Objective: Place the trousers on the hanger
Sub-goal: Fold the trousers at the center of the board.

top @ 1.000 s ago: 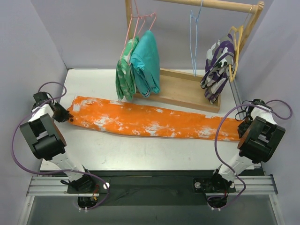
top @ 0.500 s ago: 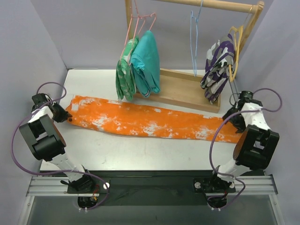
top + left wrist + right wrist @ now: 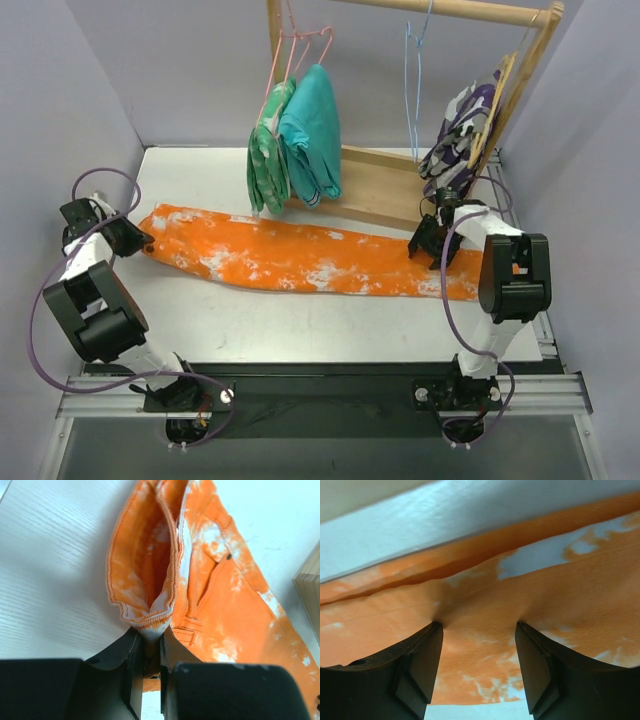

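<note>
Left wrist alone shows left end effector (image 3: 148, 636) pinching the trousers (image 3: 227, 597).

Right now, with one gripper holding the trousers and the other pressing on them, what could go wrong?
1. The left gripper pinches only a narrow edge of the trousers; the cloth may slip out when lifted.
2. The right gripper stands open, pressed into flat cloth; closing may catch only one layer.
3. This gripper also sits close to the wooden rack base and the purple-and-white garment; lifting could bump them.
</note>
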Robot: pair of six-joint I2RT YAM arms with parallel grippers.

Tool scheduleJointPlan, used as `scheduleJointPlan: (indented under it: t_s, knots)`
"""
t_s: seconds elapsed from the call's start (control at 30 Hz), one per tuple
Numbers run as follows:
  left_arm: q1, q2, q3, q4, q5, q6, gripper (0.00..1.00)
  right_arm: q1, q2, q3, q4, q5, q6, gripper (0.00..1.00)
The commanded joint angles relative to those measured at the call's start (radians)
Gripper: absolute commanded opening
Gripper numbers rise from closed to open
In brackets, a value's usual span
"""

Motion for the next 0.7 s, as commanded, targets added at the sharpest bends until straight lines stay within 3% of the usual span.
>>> scheduleJointPlan:
  t_s: [0.0,0.2,0.47,0.67]
  knots:
    - [0.006,-0.101,-0.008,0.066,0.103,-0.009,0.00,0.051,0.036,-0.032,-0.029,-0.011,0.028,0.59]
    - [-0.003,-0.167,-0.028,0.084,0.141,-0.016,0.00,0.082,0.012,-0.059,-0.106,0.049,0.047,0.58]
    - [-0.161,-0.264,-0.043,0.054,0.146,0.034,0.00,0.100,-0.054,-0.148,-0.164,0.047,0.094,0.58]
    - [-0.243,-0.405,-0.138,0.032,0.134,0.033,0.00,0.113,-0.079,-0.162,-0.193,0.031,0.094,0.61]
